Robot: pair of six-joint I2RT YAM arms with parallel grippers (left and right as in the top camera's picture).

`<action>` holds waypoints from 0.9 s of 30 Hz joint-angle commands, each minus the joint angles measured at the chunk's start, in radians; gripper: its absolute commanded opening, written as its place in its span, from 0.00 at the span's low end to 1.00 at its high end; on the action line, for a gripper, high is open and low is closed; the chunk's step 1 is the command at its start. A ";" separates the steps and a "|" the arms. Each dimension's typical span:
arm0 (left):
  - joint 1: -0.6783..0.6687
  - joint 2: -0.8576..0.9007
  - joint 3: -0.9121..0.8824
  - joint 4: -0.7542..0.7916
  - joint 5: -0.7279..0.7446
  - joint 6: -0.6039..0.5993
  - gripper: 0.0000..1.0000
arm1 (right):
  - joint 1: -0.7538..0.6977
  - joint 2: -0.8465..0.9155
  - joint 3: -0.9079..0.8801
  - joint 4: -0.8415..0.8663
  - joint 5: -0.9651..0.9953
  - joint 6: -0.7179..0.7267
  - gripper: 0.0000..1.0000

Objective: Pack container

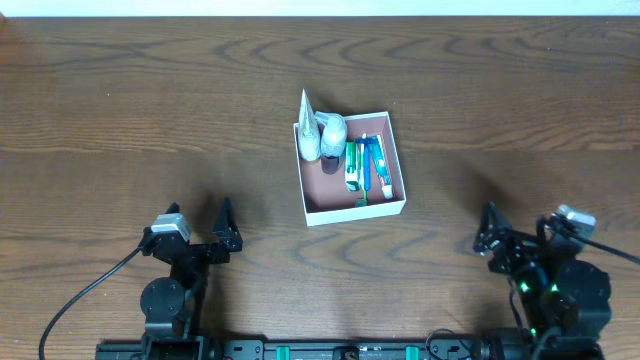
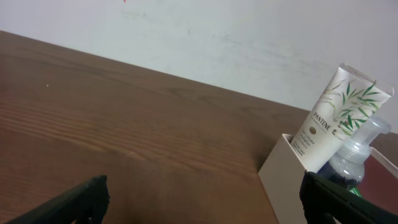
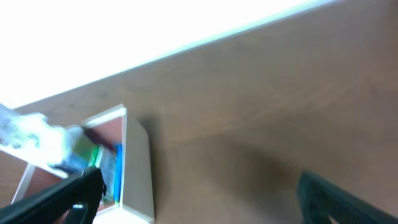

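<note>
Dark wood-grain table [image 1: 120,100]: a white-walled container [image 1: 325,188] sits flat on it, just off centre toward 2 o'clock, turned slightly askew

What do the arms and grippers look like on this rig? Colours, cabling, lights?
Both matte black: left arm and right arm. The left gripper and right gripper have black tapered fingers. A silver-grey block tops each wrist. A black cable trails off the left arm; green lights glow on the right.

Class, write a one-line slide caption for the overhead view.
Toiletries sit in the container; left gripper and right gripper hang open, empty, near the front edge of the table.
</note>
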 commanded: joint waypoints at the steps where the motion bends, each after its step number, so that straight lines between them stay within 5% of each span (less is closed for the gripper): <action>1: 0.004 -0.006 -0.013 -0.039 0.015 0.016 0.98 | 0.010 -0.029 -0.108 0.135 -0.140 -0.250 0.99; 8: 0.004 -0.006 -0.013 -0.039 0.015 0.016 0.98 | 0.010 -0.064 -0.298 0.365 -0.202 -0.349 0.99; 27: 0.004 -0.006 -0.013 -0.039 0.015 0.016 0.98 | 0.007 -0.203 -0.435 0.385 -0.081 -0.419 1.00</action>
